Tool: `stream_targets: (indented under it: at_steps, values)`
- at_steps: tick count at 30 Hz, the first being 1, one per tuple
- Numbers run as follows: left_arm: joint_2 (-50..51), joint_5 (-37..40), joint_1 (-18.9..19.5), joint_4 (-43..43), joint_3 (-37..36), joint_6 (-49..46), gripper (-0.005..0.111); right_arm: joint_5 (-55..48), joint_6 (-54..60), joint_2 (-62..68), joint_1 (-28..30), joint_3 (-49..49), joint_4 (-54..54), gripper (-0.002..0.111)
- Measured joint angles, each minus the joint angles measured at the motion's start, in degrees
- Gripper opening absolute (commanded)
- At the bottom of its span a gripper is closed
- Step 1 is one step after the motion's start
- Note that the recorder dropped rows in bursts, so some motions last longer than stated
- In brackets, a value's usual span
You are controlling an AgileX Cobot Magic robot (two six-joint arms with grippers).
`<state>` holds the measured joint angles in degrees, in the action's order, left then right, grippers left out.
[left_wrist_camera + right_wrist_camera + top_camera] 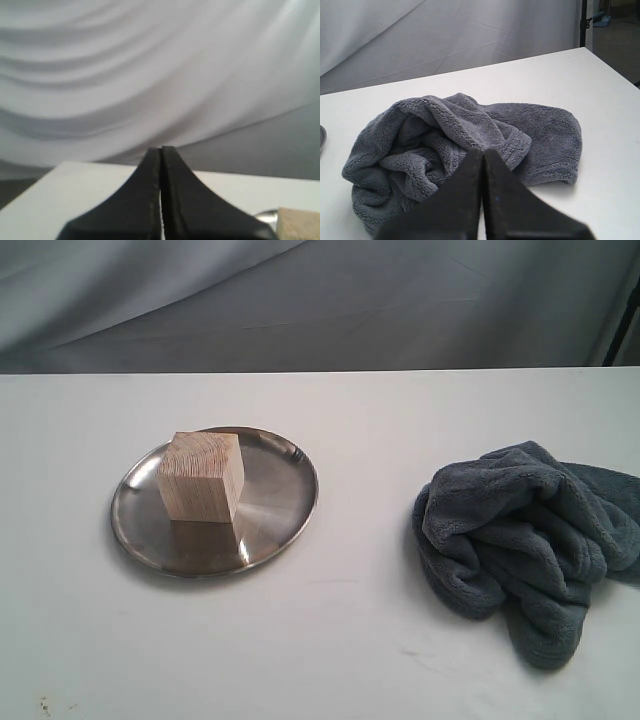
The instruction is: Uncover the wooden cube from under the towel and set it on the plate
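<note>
The wooden cube sits upright on the plate, towards the dish's left and back part, its striped grain facing the camera and its reflection showing in the shiny metal in front of it. The plate rests on the left half of the white table. Well apart from it, on the right side, the towel lies crumpled in a loose heap (nothing covered by it that can be made out). A pale draped cloth hangs behind the table.

The left gripper has its jaws pressed together with nothing between them; a corner of the cube shows near it. The right gripper is likewise pressed together and empty, poised near the towel. A grey sliver at the frame's edge there is probably the plate's rim.
</note>
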<state>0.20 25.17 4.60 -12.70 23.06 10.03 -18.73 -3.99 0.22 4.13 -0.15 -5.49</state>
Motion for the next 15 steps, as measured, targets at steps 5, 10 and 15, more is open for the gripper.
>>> stream_targets:
  at_steps: [5, 10, 15]
  values:
    - [0.0, -3.9, 0.0, 1.4, -8.6, 0.1, 0.0, 0.0, 0.0, 0.0, 0.0, 0.0, 0.0, 0.0]
    - [0.0, -15.2, 0.0, 3.7, -16.2, 0.1, 0.0, 0.0, 0.0, 0.0, 0.0, 0.0, 0.0, 0.0]
    - [0.0, -22.1, 0.0, 3.9, -22.4, 0.1, 0.0, 0.0, 0.0, 0.0, 0.0, 0.0, 0.0, 0.0]
